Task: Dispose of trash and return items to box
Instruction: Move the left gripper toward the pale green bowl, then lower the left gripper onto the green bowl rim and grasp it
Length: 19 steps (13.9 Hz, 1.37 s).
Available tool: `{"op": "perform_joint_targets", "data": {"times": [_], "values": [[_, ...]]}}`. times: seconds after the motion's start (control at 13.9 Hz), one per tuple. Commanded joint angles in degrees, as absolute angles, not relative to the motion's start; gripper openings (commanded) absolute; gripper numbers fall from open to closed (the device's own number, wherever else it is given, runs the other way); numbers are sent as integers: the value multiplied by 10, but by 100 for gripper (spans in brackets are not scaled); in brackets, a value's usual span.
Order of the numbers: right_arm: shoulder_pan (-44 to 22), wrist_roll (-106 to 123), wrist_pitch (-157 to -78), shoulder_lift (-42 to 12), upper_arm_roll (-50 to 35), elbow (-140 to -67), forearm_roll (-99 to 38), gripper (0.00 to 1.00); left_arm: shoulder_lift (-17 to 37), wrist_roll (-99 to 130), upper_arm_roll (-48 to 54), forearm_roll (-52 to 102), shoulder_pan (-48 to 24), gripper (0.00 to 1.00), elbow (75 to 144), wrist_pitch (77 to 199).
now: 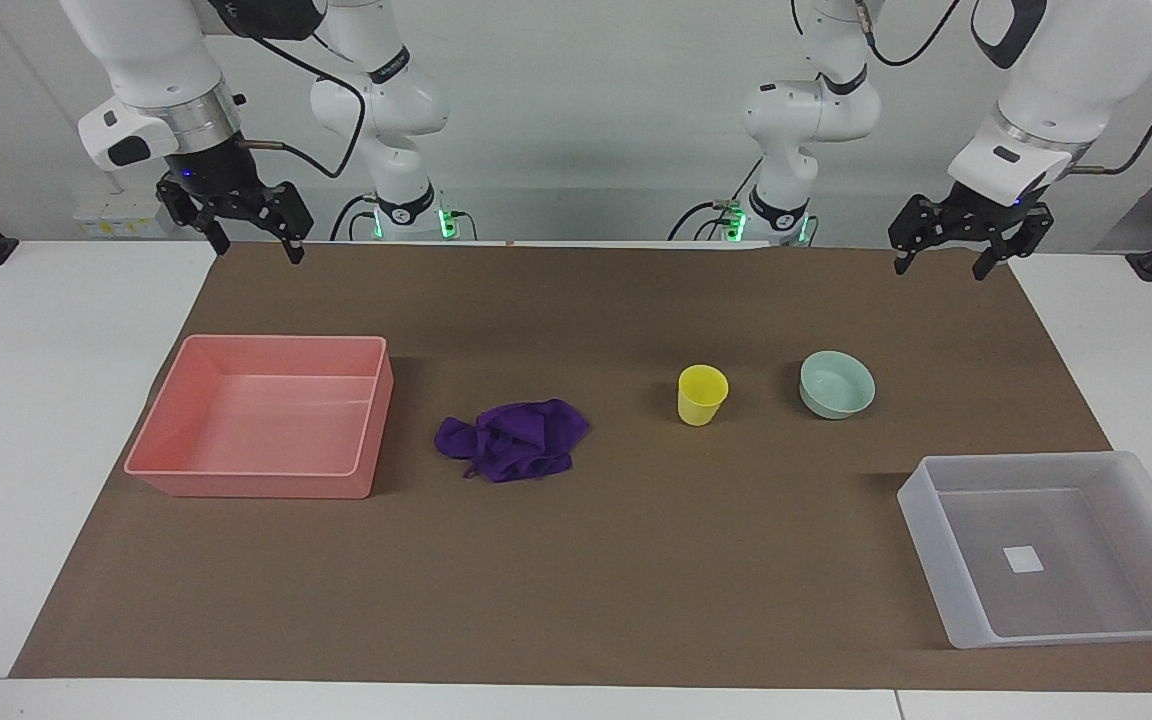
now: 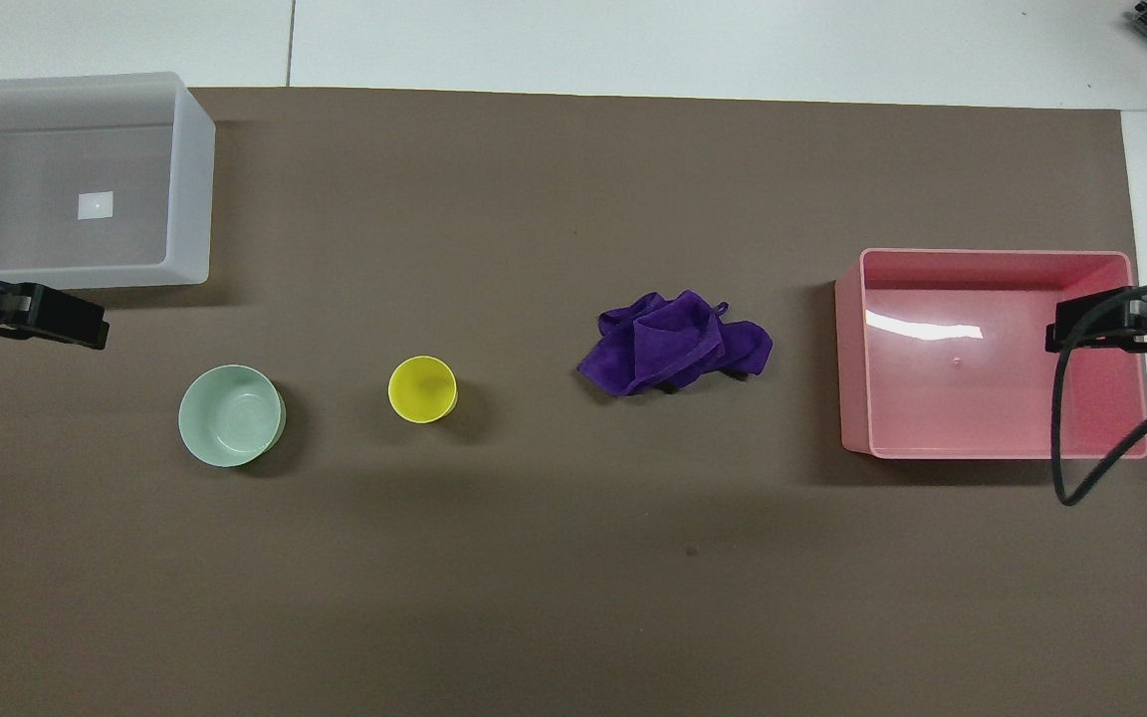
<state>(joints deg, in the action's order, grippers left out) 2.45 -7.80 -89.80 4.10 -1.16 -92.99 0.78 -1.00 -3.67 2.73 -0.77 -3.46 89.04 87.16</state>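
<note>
The trash, a crumpled purple rag (image 1: pixel 513 438) (image 2: pixel 675 342), lies mid-mat beside the pink tray. The items, a yellow cup (image 1: pixel 702 393) (image 2: pixel 422 388) and a mint-green bowl (image 1: pixel 837 384) (image 2: pixel 231 415), stand upright side by side toward the left arm's end. The translucent box (image 1: pixel 936 560) (image 2: pixel 193 189) sits at that end, farther from the robots than the bowl, with only a white sticker on its floor. My left gripper (image 1: pixel 940 268) hangs open and empty, high over the mat's edge by the robots. My right gripper (image 1: pixel 256 250) hangs open and empty, high over the right arm's end.
A pink tray (image 1: pixel 266 487) (image 2: pixel 850 368) with nothing in it rests on the brown mat (image 1: pixel 636 580) at the right arm's end. A black cable (image 2: pixel 1066 438) droops from the right wrist over the tray's end. White tabletop borders the mat.
</note>
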Motion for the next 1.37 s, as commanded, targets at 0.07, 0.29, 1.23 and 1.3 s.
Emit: {"op": "perform_joint_targets", "data": {"times": [0.07,0.29,1.23,1.3], "values": [[29,-83,-913,57,-15,-951,6,100,-33,-28,28,-18,-33,100,927,902],[29,-83,-915,56,-15,-951,7,100,-34,-31,28,-18,-32,100,930,911],[28,-87,-915,57,-18,-952,7,100,-48,-33,27,-13,1,100,1127,1121],[28,-87,-915,58,-18,-955,7,100,-47,-33,27,-12,2,100,1147,1148]]}}
